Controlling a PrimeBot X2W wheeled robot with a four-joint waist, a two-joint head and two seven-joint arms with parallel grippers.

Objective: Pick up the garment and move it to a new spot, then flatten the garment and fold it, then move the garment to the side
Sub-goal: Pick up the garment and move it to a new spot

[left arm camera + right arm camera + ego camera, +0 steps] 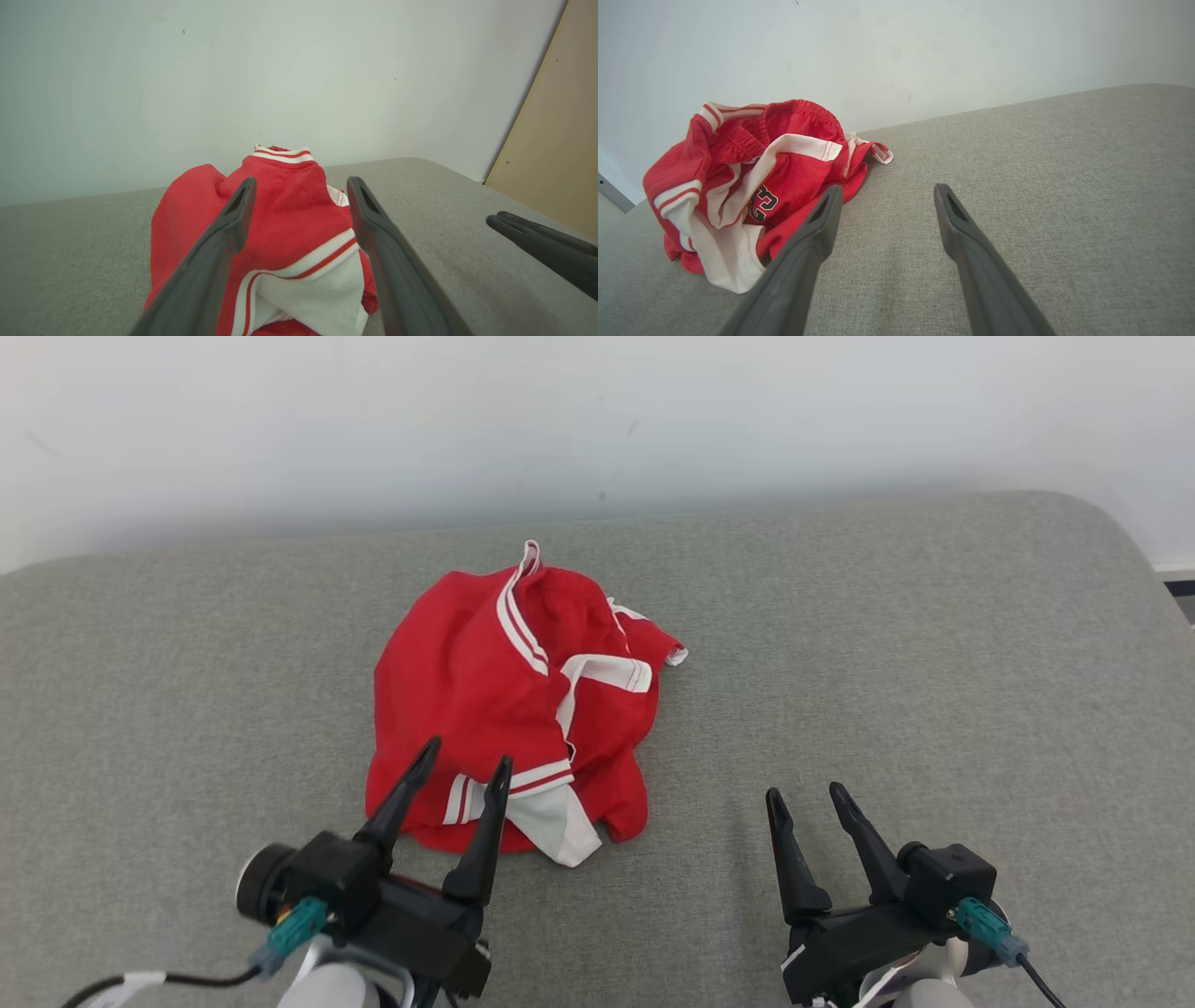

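Grey upholstered surface [140,709] below a pale wall [597,420]. At lower left, left gripper [467,753] with fingers spread apart, aimed over the near hem of the garment [467,681] and clamped on nothing, likely lined up for the first pick. Just beyond, that garment itself: red with white trim, crumpled in a heap near the middle of the surface, not yet lifted or flattened. Further right, right gripper [805,791] likewise parted and empty, poised over bare upholstery apart from the heap, probably in reserve for a second hold.
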